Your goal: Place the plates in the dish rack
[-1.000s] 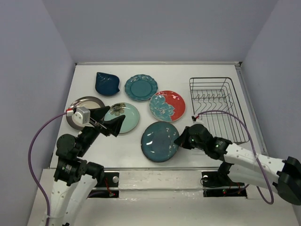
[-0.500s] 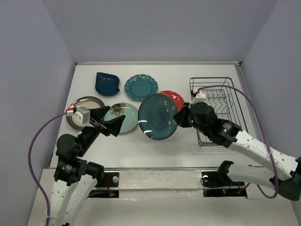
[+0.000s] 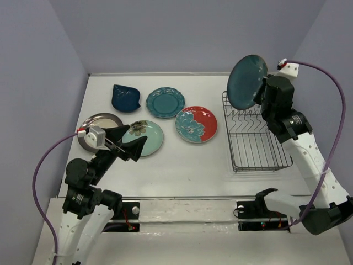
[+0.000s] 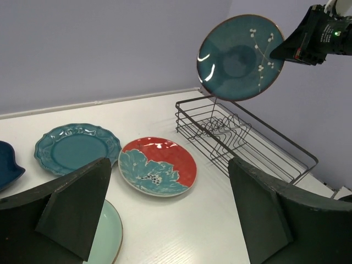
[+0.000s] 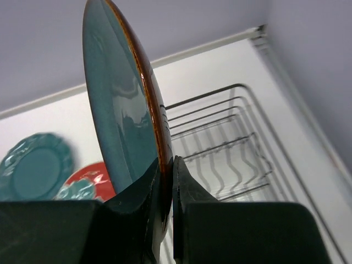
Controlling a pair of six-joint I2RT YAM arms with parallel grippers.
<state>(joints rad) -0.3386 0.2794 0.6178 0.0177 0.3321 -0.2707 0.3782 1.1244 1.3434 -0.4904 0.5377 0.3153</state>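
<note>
The right hand [image 5: 166,165] is clamping the dark teal glazed plate [image 3: 246,81] by its rim, on edge above the dish rack [image 3: 256,138], which appears to be carrying no plates yet. The navy leaf plate [image 3: 125,97], scalloped teal plate [image 3: 165,102], red flowered plate [image 3: 196,124], mint plate [image 3: 146,138] and silver plate [image 3: 99,124] are lying on the tabletop [image 3: 193,171]. The left hand [image 3: 134,136] is hovering over them, spread wide and grasping nothing.

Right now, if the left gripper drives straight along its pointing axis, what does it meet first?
Probably the red plate, centred ahead of the left gripper in its wrist view. The mint plate lies nearer but lower, likely passed over; depth is unclear.
</note>
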